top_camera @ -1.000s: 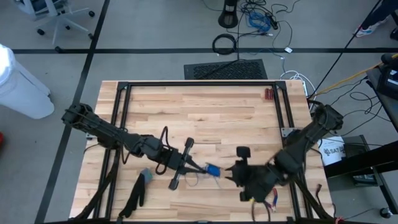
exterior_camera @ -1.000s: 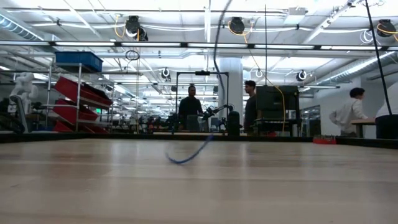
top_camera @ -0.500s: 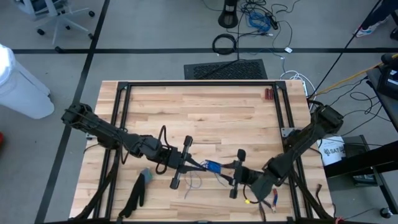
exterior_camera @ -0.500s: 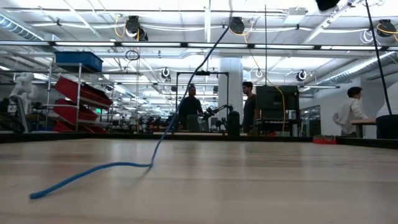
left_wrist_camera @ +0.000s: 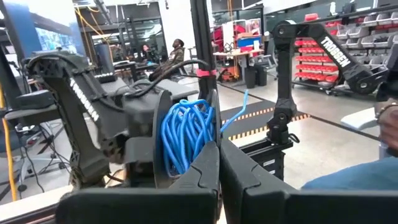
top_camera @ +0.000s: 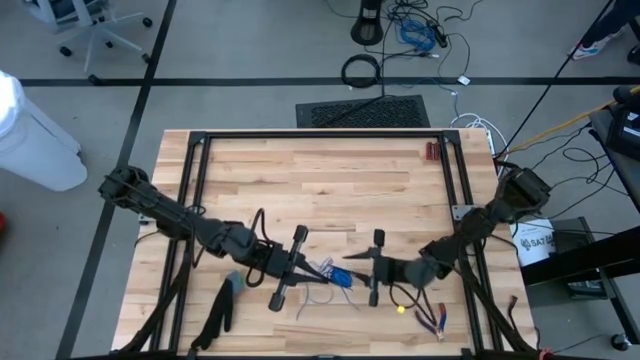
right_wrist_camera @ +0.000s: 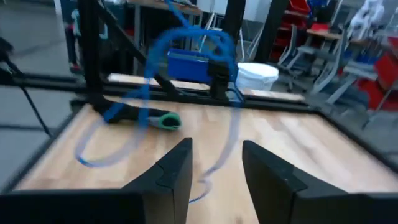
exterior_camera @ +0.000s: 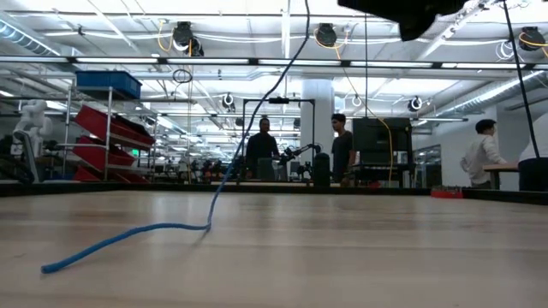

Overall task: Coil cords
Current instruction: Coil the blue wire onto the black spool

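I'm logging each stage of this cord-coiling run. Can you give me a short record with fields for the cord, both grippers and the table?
cord: blue cord, part wound in a bundle, the rest trailing loose over the table
cord's loose end: lies on the wood in the low view, rising from there out of the picture's top
left gripper: jaws shut, at the wound bundle near the table's front edge
right gripper: jaws open, nothing between them, facing the left gripper
other things: dark glove on the front left of the table
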